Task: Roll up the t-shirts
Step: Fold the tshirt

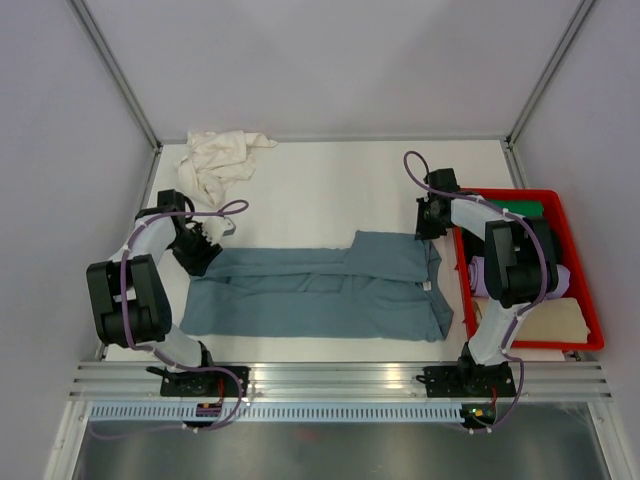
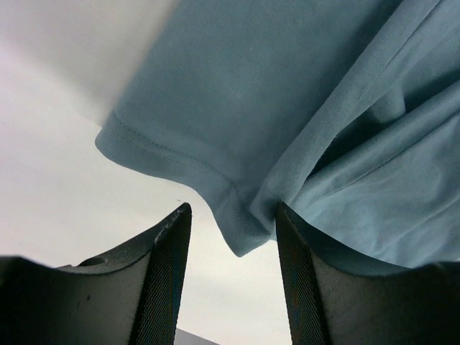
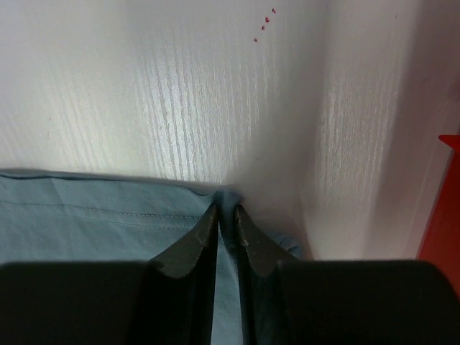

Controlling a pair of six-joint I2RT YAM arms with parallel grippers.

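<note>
The slate-blue t-shirt (image 1: 320, 290) lies folded into a long band across the middle of the table. My left gripper (image 1: 205, 250) is at its far left corner. In the left wrist view the gripper (image 2: 233, 212) is open, and a hemmed corner of the blue shirt (image 2: 273, 93) lies between the fingers. My right gripper (image 1: 428, 225) is at the shirt's far right corner. In the right wrist view it (image 3: 228, 208) is shut on the hem edge of the blue shirt (image 3: 93, 215). The cream-white t-shirt (image 1: 215, 160) lies crumpled at the back left.
A red bin (image 1: 505, 193) stands at the right, close to my right arm, holding a green roll (image 1: 525, 210), a purple roll (image 1: 480, 275) and a cream roll (image 1: 550, 320). Its red edge shows in the right wrist view (image 3: 449, 201). Grey walls enclose the table.
</note>
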